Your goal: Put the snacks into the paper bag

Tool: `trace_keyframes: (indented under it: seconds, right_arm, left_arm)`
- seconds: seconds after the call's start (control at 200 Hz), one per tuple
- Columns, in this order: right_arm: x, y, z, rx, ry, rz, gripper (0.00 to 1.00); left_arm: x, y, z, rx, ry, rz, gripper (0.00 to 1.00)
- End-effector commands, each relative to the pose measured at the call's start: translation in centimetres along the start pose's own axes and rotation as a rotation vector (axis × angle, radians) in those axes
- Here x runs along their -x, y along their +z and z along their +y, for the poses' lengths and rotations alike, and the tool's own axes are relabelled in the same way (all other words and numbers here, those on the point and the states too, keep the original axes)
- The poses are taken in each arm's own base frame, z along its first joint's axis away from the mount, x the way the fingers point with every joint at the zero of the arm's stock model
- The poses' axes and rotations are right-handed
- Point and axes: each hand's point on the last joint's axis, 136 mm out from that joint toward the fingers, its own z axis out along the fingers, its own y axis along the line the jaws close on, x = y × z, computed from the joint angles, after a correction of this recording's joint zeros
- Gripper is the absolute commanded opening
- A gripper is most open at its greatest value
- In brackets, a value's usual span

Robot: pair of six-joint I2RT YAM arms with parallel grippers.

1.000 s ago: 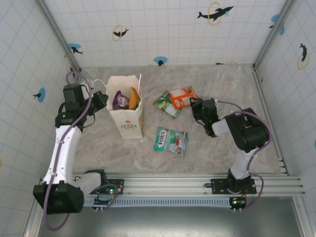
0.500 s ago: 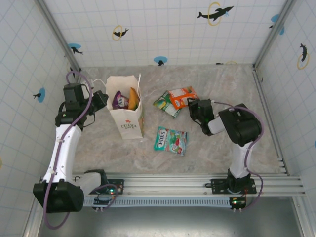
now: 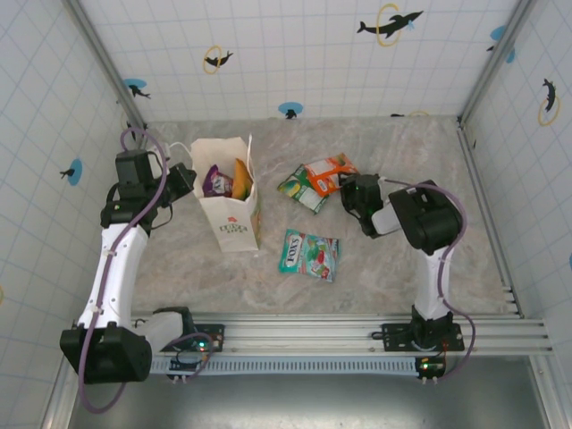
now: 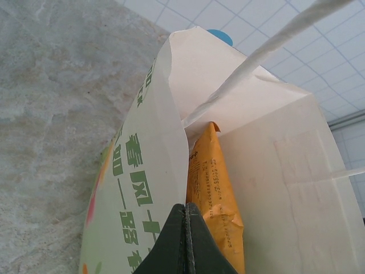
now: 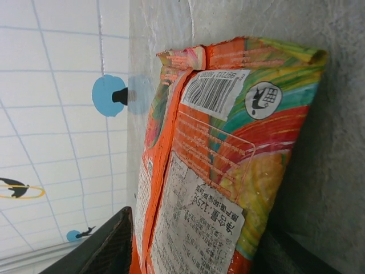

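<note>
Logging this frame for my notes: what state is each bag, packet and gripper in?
paper bag: upright, open
purple packet: inside bag
yellow-orange packet: inside bag
orange packet: on table, not gripped
green packet: on table
teal packet: flat on table
left gripper: shut on paper bag
right gripper: open, astride orange packet

A mottled grey-beige, stone-look surface [image 3: 197, 277] sits boxed in on three sides by white walls [image 3: 295, 54] gridded with thin blue lines. The walls carry dark dolphin decals [image 3: 390, 21] in yellow rings and blue discs [image 3: 290, 109]. Metal posts [image 3: 103, 58] mark the far corners; a slotted aluminium rail [image 3: 357, 332] runs along the near edge. Lighting appears even, probably from overhead.
</note>
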Motion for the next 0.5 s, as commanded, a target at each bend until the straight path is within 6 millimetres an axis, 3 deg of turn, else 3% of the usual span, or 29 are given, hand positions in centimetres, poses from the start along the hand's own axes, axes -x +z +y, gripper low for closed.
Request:
trace_keyframes:
  seconds: [0.0,0.185,0.31,0.495]
  right_arm:
    - [1.0,0.9,-0.8,-0.003,0.019,-0.048,0.49]
    - [1.4,0.5,-0.7,0.014,0.018,-0.071,0.26]
    - [1.8,-0.3,0.2,0.034,-0.013,-0.100,0.18]
    - [2.0,-1.6,2.1,0.065,-0.065,-0.112,0.17]
  left_arm:
    - [0.9,0.0,-0.5,-0.006,0.010,-0.018,0.00]
    - [1.0,0.0,-0.4,0.000,0.011,-0.017,0.00]
    - [1.1,0.0,-0.4,-0.001,0.009,-0.019,0.00]
    - [1.1,0.1,-0.6,-0.009,0.011,-0.016,0.00]
